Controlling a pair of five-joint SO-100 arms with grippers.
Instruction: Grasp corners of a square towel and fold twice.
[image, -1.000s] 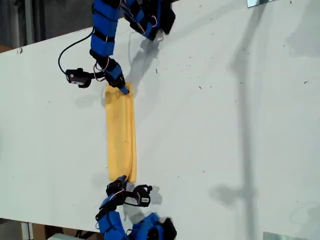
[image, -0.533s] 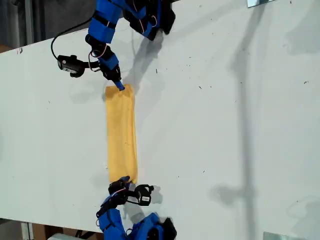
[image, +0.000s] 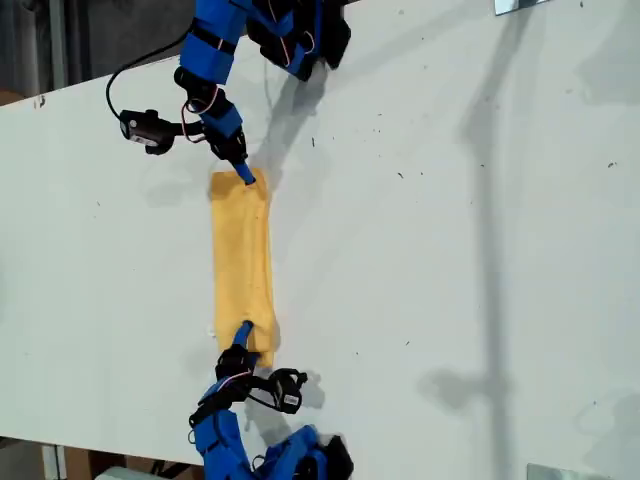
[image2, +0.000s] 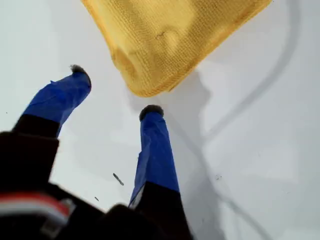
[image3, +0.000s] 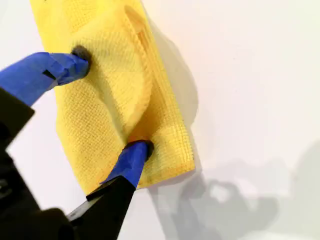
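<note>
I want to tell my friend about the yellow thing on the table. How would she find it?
Look at the big white table in the exterior view. Between the two blue arms, toward that view's left, lies the square towel, folded into a long narrow strip. It is the only yellow-orange, fuzzy thing there; my second gripper presses on one end, and my first gripper hangs open just off the other.

The light is bright and even on the white table (image: 450, 250). Soft grey shadows of the arms fall on the table just beside them. The exterior view is slightly soft; both wrist views blur near the lens.
</note>
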